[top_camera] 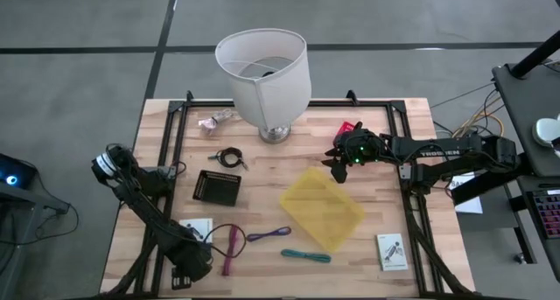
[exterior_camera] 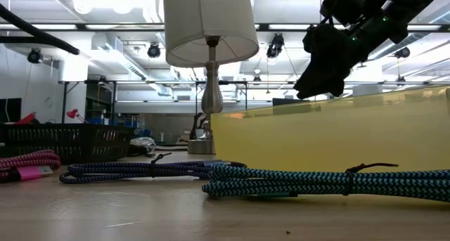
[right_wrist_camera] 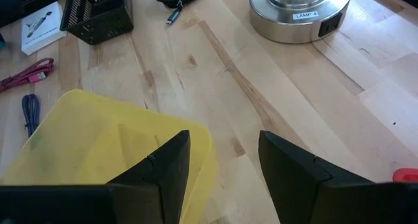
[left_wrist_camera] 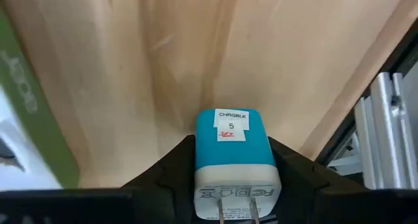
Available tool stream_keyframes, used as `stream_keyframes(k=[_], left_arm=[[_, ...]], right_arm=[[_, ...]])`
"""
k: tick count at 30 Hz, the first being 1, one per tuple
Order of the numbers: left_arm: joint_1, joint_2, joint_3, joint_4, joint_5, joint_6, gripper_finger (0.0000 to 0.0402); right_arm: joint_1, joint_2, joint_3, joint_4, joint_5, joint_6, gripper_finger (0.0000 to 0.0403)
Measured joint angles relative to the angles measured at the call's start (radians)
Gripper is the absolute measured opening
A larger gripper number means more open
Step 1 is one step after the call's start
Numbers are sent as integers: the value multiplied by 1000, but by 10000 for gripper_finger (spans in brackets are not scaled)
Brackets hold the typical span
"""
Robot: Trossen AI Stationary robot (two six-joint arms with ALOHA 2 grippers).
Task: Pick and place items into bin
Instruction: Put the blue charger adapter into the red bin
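Observation:
My left gripper (top_camera: 186,267) sits at the table's near-left corner, shut on a small blue-and-white charger block (left_wrist_camera: 232,142). My right gripper (top_camera: 341,163) hovers open and empty over the far corner of the yellow bin (top_camera: 322,209); the right wrist view shows it (right_wrist_camera: 225,172) above the bin's rim (right_wrist_camera: 130,119). Lying loose on the table are a purple tie (top_camera: 268,234), a teal tie (top_camera: 306,255), a maroon tie (top_camera: 232,247), a black cord loop (top_camera: 229,157) and white packets (top_camera: 392,250) (top_camera: 199,230). My left gripper pinches the charger block between its two fingers (left_wrist_camera: 171,168), one on each long side (left_wrist_camera: 199,155). The white pronged end sits back between the fingers and the labelled blue end (left_wrist_camera: 232,119) points forward. Whether it rests on the wood, I cannot tell.
A white-shaded lamp (top_camera: 262,77) stands at the far middle, its base (right_wrist_camera: 297,12) just beyond my right gripper. A black mesh box (top_camera: 217,186) sits left of the bin. A red item (top_camera: 348,129) and a pinkish item (top_camera: 214,122) lie near the far edge. Black rails frame the table.

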Motion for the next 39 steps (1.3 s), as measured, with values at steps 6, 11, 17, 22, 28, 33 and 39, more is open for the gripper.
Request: stream_keyframes(k=[6,11,17,22,28,33,39], left_arm=[[1,-20,4,9,-11,-103,133],[6,-78,16,79,-15,-161,133],[17,-158,15,206,-127,-270,133],[66,-226,14,321,-324,-299,133],[175,-292,0,437,-652,-172,133],[301,-321,-1,451,-669,-26,133],[438,-315,-2,579,-700,155,133]], right_arm=[[0,0,0,0,0,0,169],[0,0,0,0,-1,0,169],[0,0,0,0,-1,1,169],[0,0,0,2,-1,7,169],[0,0,0,129,-81,79,169],[1,0,0,353,-302,31,169],[59,-5,0,540,-405,-185,169]])
